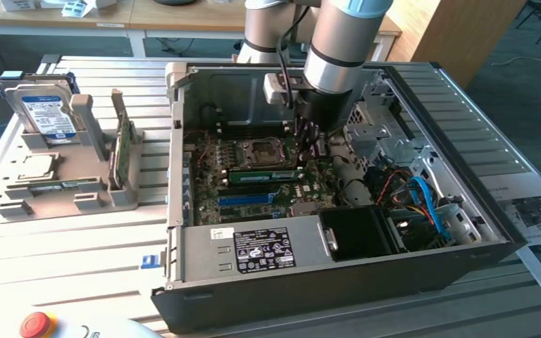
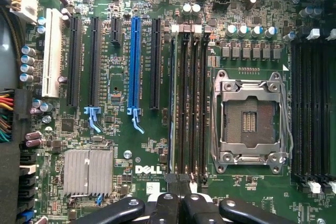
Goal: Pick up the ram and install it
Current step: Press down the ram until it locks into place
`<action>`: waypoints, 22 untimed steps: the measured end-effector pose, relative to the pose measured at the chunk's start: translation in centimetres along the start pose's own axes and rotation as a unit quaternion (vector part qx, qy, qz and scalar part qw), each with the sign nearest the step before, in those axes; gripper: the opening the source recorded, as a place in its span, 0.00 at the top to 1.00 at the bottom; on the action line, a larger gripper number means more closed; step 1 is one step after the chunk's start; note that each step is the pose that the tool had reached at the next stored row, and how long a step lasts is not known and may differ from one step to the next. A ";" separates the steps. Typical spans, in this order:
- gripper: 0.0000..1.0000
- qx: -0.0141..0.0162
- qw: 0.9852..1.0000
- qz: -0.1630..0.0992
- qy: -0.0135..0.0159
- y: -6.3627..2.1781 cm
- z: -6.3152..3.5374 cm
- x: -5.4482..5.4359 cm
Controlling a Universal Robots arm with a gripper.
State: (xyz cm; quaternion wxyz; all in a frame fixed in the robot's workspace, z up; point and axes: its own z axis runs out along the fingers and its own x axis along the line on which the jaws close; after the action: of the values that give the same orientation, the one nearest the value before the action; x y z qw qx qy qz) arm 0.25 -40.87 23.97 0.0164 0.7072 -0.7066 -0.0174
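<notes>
On the exterior view's left, a grey holder (image 1: 64,176) is sitting on the table (image 1: 64,246), carrying a hard drive (image 1: 45,113) and a green card (image 1: 123,144) on edge. Further right, inside the open computer case (image 1: 346,282), my gripper (image 1: 306,144) is hanging with its jaws closed together, holding nothing, just above the ram (image 1: 265,174), which is lying along the motherboard (image 2: 115,129) beside the processor socket (image 2: 249,116).

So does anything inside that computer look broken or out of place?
Nothing stands out. The computer case lies open on its side with the gripper, shut, down among the memory slots. The processor socket sits empty, and the cables look loosely bundled, not damaged.
</notes>
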 end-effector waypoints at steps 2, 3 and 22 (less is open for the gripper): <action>0.89 0.000 1.000 0.000 0.000 0.00 0.00 0.0; 0.89 0.000 1.000 0.000 0.000 0.00 0.00 0.0; 0.89 0.000 1.000 0.000 0.000 4.16 0.20 -0.4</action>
State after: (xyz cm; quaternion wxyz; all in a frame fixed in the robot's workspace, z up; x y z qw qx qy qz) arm -3.92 -40.48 23.97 0.0165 0.7071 -0.7067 -0.0173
